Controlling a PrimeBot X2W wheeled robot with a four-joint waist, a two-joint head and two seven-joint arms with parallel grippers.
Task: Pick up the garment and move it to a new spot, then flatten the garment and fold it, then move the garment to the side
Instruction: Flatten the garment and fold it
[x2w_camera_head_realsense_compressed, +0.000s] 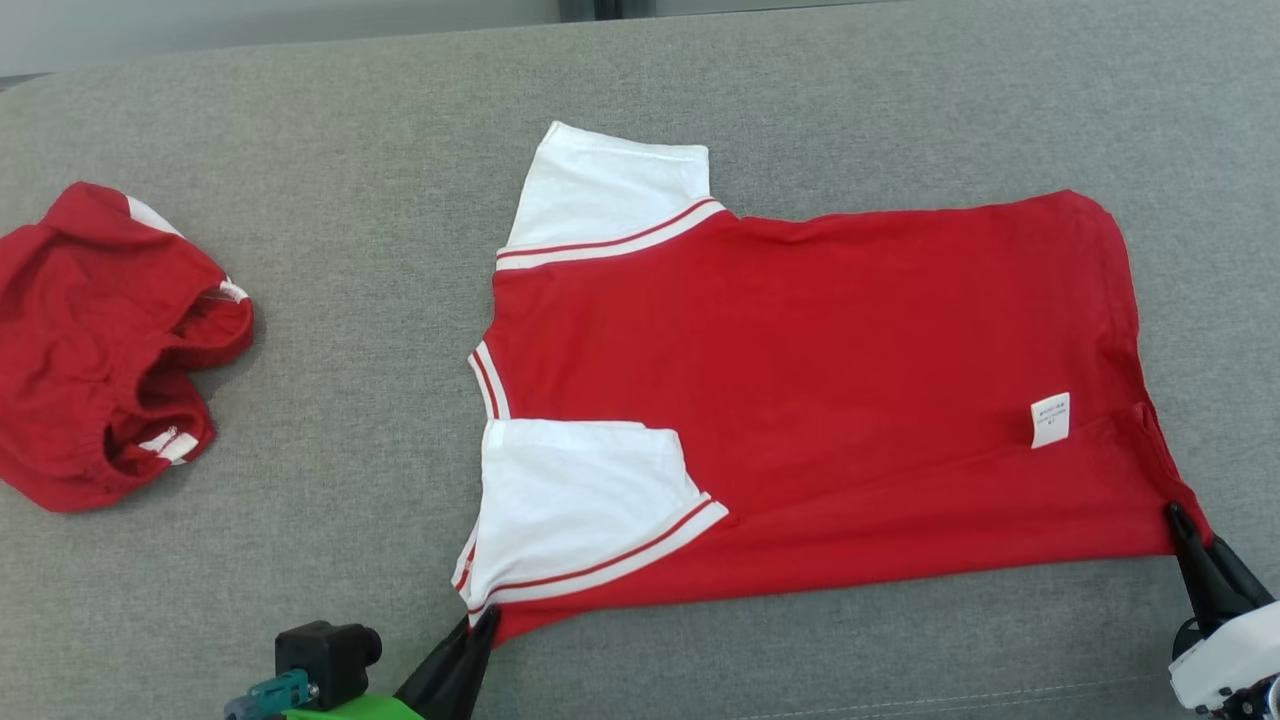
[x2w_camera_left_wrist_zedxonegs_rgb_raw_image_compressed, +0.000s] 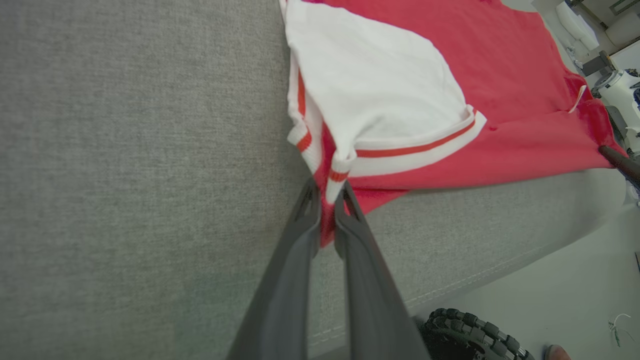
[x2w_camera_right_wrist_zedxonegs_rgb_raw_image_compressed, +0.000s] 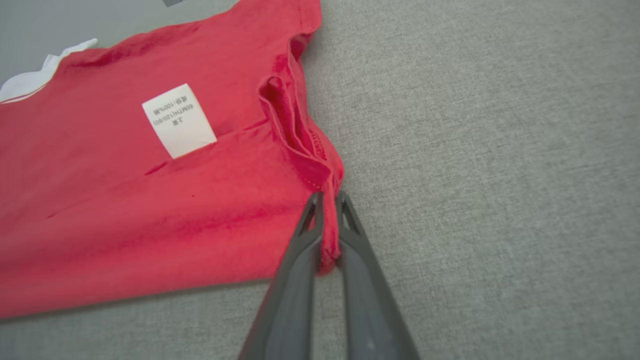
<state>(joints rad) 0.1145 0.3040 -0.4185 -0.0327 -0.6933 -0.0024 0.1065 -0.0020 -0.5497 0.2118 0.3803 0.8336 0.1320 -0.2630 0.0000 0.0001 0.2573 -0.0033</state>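
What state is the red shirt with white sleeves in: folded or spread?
Spread. The shirt lies flat on the grey cushion, its near sleeve lying over the body; left gripper and right gripper pinch its near corners.

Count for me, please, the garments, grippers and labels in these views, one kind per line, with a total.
Garments: 2, spread red-and-white T-shirt, crumpled red garment
Grippers: 2, left gripper, right gripper, each shut on the T-shirt's near edge
Labels: 1, care label
Total: 5
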